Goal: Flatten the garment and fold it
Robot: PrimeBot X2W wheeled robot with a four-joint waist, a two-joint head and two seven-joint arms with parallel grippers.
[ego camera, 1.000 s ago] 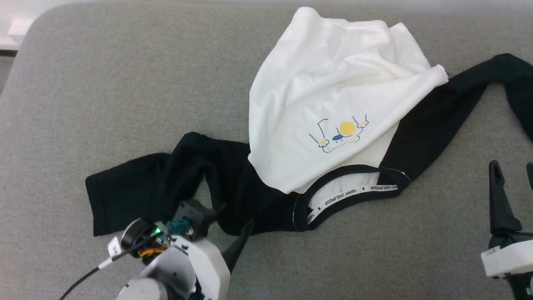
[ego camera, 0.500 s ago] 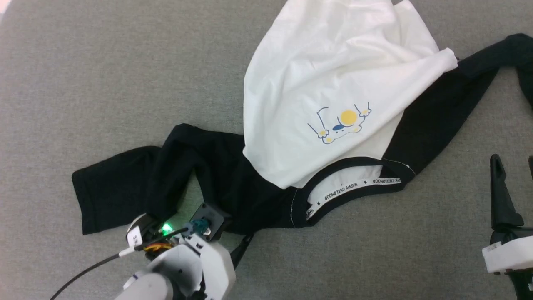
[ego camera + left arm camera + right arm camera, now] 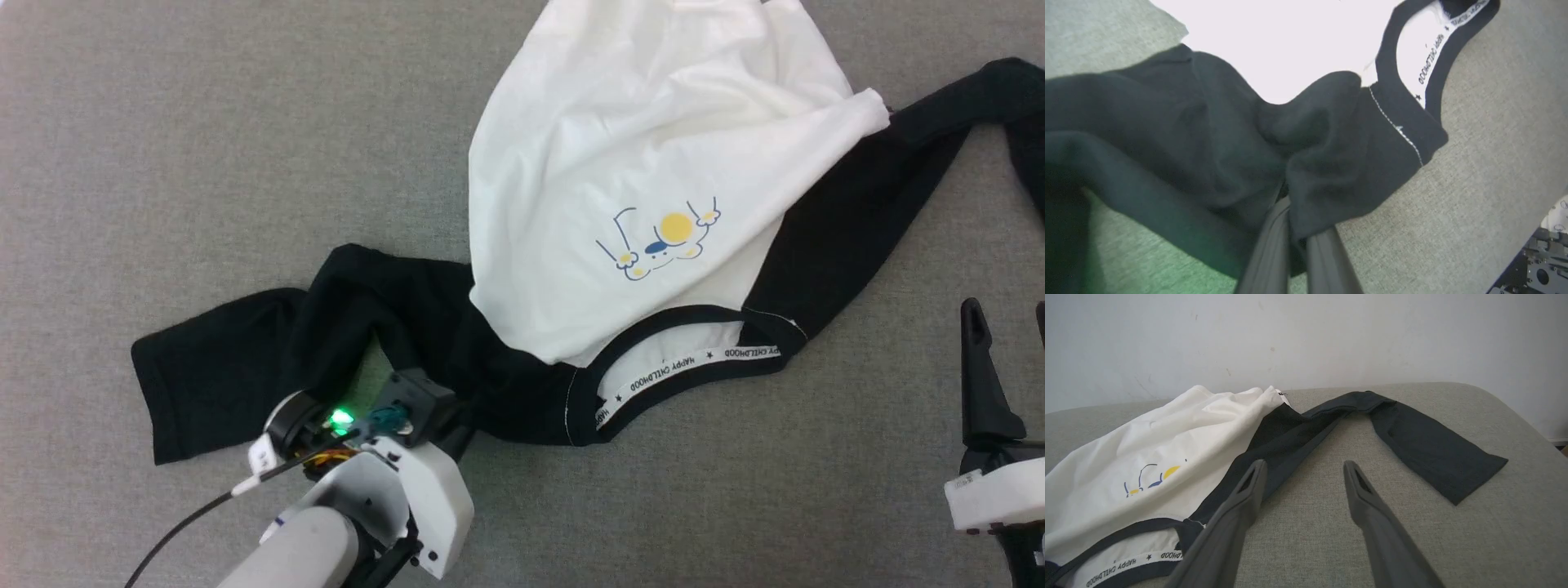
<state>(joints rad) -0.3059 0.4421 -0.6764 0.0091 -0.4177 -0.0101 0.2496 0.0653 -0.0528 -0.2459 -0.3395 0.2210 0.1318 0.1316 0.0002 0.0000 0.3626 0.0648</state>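
Here the left hand is clenched on a black fold of the garment beside its neckline; the right hand hovers released above the grey surface

Garment crumpled on grey surface, left pincer touching it.

1 garment with 2 black sleeves, 1 neck tape and 1 print. 2 grippers: left gripper, right gripper, each with 2 fingers. 1 green light. 1 table.
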